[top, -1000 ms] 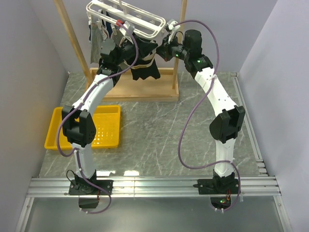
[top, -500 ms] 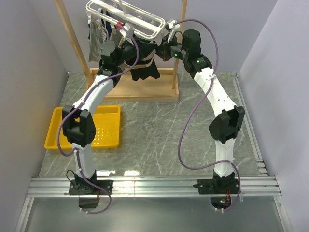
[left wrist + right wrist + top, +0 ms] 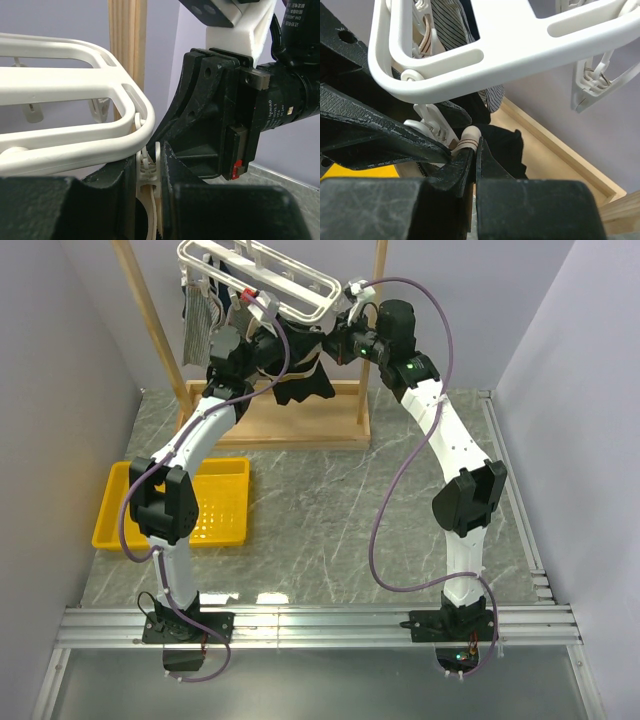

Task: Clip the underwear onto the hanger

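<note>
Pinching the underwear (image 3: 502, 145) at its tan waistband with the right gripper (image 3: 476, 154), fingers drawn nearly together on the fabric. Holds it up off the table (image 3: 330, 510), with black cloth drooping below and away from the fingertips.

Just above those fingertips, the hanger (image 3: 495, 45), its rounded corner bar crossing overhead. Dangling from that bar, right at the right gripper's tips, a white clip (image 3: 432, 125).

Squeezing what looks like the same clip from the opposite side with the left gripper (image 3: 151, 182), fingers narrow, one on each flank of the white plastic. Cannot tell whether the clip's mouth has yet taken the waistband.

Facing each other tip to tip under the hanger's corner, close enough to fill each wrist view with the other's black housing.

Beyond the left gripper, behind the hanger, a wooden post (image 3: 127, 50). Past the right gripper's tips, further along the rack, a striped garment (image 3: 447, 22) hanging from other clips. Below the right gripper, the wooden base (image 3: 560, 145) of the stand. Well apart from both grippers, back toward the left arm's base, a yellow tray (image 3: 200, 502) lying on the table.
</note>
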Tool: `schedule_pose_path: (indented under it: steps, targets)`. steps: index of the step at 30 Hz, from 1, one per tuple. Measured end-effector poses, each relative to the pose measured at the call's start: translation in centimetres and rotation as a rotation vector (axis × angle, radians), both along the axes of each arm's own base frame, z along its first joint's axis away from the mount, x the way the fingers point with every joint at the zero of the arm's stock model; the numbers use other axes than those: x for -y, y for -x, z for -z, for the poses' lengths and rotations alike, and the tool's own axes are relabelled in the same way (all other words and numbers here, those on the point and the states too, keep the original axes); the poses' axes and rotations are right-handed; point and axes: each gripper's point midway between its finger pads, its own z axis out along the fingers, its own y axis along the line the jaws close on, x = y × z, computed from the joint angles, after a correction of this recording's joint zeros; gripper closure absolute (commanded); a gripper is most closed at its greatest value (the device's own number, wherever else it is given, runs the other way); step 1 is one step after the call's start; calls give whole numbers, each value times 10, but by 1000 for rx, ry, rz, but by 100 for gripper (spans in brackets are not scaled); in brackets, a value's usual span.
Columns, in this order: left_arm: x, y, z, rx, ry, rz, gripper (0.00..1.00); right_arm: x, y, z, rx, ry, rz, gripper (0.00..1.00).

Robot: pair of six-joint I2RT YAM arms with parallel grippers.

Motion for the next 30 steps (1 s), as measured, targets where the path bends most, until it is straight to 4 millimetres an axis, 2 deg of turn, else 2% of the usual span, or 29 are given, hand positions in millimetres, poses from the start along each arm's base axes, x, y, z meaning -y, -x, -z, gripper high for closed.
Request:
schedule_pose_path:
  steps: [11, 14, 18, 21, 25, 30]
  targets:
    - [-2, -2, 3, 31, -17, -21, 100, -1, 0, 1, -32, -25, 8, 100]
    - [-3, -2, 4, 37, -21, -27, 92, -1, 0, 3, -37, -28, 7, 100]
    - [-3, -3, 4, 40, -24, -33, 69, -1, 0, 6, -41, -27, 5, 100]
    - [-3, -3, 5, 39, -24, -32, 61, -1, 4, 9, -48, -24, -3, 100]
    - [-2, -2, 7, 21, -26, -21, 56, 0, 4, 11, -51, -22, -3, 100]
    - [-1, -1, 6, -6, -22, -12, 48, -1, 4, 6, -31, -29, -9, 100]
